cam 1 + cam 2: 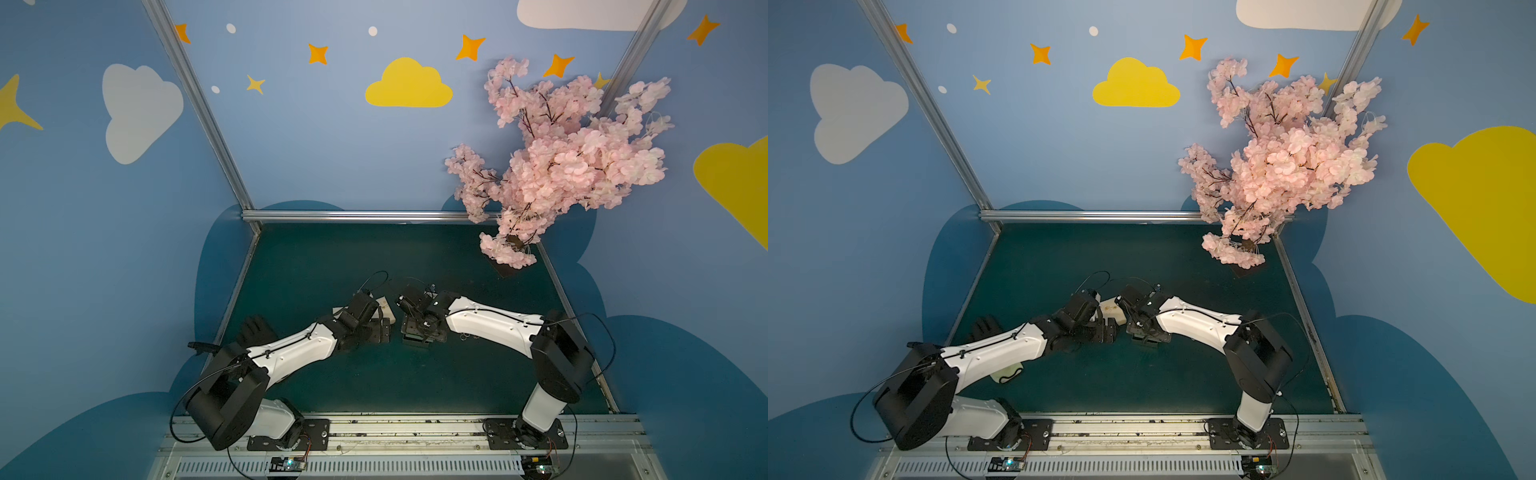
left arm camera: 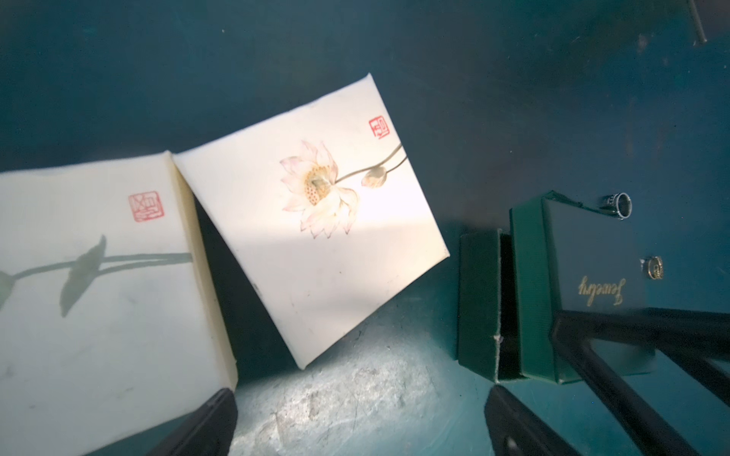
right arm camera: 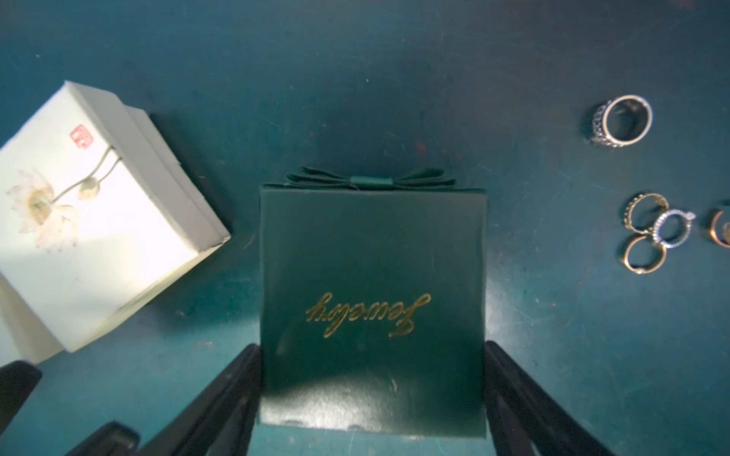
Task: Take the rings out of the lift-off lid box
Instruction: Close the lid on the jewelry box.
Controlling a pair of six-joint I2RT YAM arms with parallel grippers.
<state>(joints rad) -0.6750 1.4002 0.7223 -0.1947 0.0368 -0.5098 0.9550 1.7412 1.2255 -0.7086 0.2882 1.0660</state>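
Note:
The dark green lift-off lid box has a lid [image 3: 371, 276] with gold "Jewelry" lettering and a bow. My right gripper [image 3: 373, 349] is shut on that lid, one finger pressed on each side. In the left wrist view the lid [image 2: 584, 252] stands shifted off the green base [image 2: 478, 300], with a dark gap between them. Several rings [image 3: 620, 122] [image 3: 644, 254] lie loose on the green mat beside the box, apart from it; two rings [image 2: 620, 205] also show in the left wrist view. My left gripper [image 2: 359, 398] is open over bare mat, between a white box and the green base.
Two white boxes with lotus paintings [image 2: 316, 213] [image 2: 95, 284] lie touching by the left gripper; one shows in a top view [image 1: 1113, 311]. A pink blossom tree [image 1: 561, 158] overhangs the back right corner. A black hand-shaped stand [image 1: 253, 330] sits at the mat's left edge.

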